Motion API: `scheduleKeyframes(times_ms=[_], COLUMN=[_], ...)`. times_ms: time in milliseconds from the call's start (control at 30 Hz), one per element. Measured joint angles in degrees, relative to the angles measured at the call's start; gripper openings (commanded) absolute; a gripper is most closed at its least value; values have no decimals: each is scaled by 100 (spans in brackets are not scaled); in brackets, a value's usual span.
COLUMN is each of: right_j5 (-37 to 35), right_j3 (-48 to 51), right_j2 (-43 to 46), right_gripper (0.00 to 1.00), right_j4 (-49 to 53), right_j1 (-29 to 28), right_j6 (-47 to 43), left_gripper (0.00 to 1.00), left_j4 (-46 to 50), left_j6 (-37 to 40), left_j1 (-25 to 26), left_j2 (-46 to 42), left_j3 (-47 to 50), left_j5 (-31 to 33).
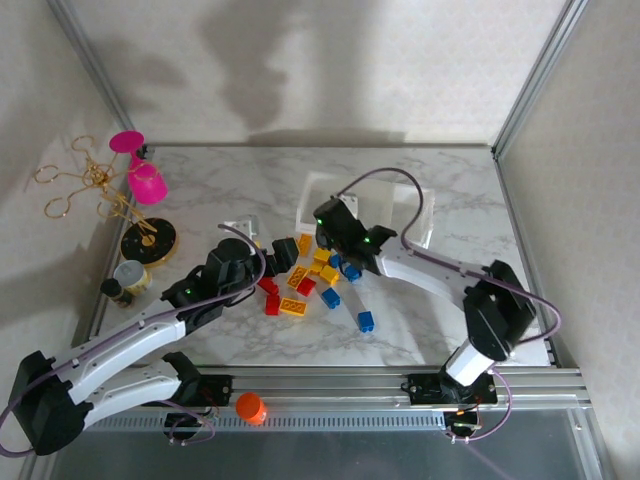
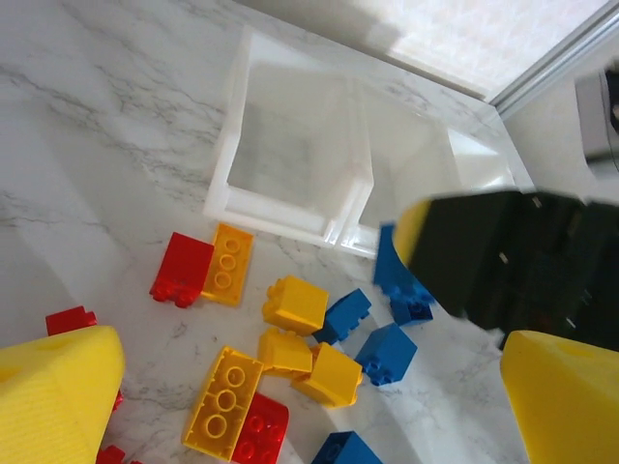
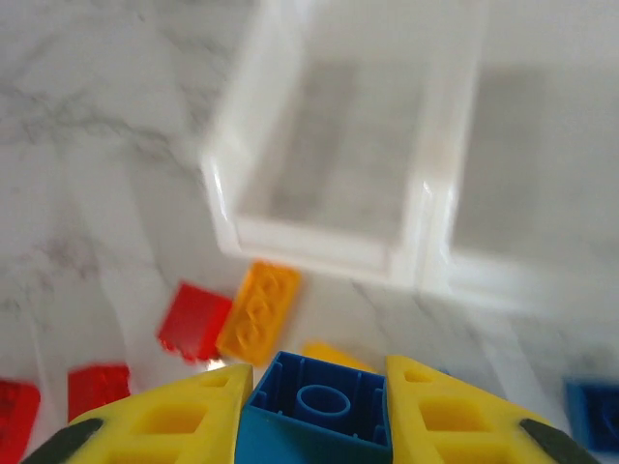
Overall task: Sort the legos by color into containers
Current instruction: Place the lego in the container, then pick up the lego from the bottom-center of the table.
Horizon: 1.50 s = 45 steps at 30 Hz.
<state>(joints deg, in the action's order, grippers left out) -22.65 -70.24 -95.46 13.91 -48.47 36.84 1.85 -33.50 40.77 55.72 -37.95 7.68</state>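
Red, yellow and blue legos lie in a loose pile mid-table, in front of the clear three-compartment tray. My right gripper is shut on a blue lego, held above the pile with the tray's near rim just ahead; from above it hovers at the tray's left end. My left gripper is open, its yellow fingers spread wide above yellow, blue and red legos. From above, the left gripper sits at the pile's left edge. The compartments I can see are empty.
A pink cup, a gold wire stand, a black round base and a small jar crowd the left edge. An orange cap lies on the front rail. Two blue legos lie apart, nearer the front.
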Motion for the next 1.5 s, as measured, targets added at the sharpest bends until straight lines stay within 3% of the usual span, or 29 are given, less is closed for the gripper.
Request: scheduleKeyframes(times_ms=[333, 533, 667, 867, 1133, 1500], right_j5=[-81, -186, -227, -125, 575, 1244], right_j3=[-1847, -2367, -2404, -1991, -501, 1467], right_j2=[-2227, -2916, -2924, -2269, -323, 918], right_gripper=[33, 52, 61, 66, 71, 77], right_j4=[-535, -511, -520, -522, -584, -208], right_j1=[579, 741, 758, 756, 710, -15], right_j6=[-1099, -1471, -1609, -1668, -1633, -1626], left_gripper=[100, 100, 100, 100, 100, 100], left_j4=[20, -15, -20, -26, 111, 444], left_j6=[-105, -127, -125, -129, -262, -636], left_j1=[-590, -844, -863, -863, -717, -507], left_j2=[184, 249, 321, 310, -98, -599], left_j3=[-42, -39, -39, -28, 63, 575], left_j5=[50, -42, -98, -302, -496, -791])
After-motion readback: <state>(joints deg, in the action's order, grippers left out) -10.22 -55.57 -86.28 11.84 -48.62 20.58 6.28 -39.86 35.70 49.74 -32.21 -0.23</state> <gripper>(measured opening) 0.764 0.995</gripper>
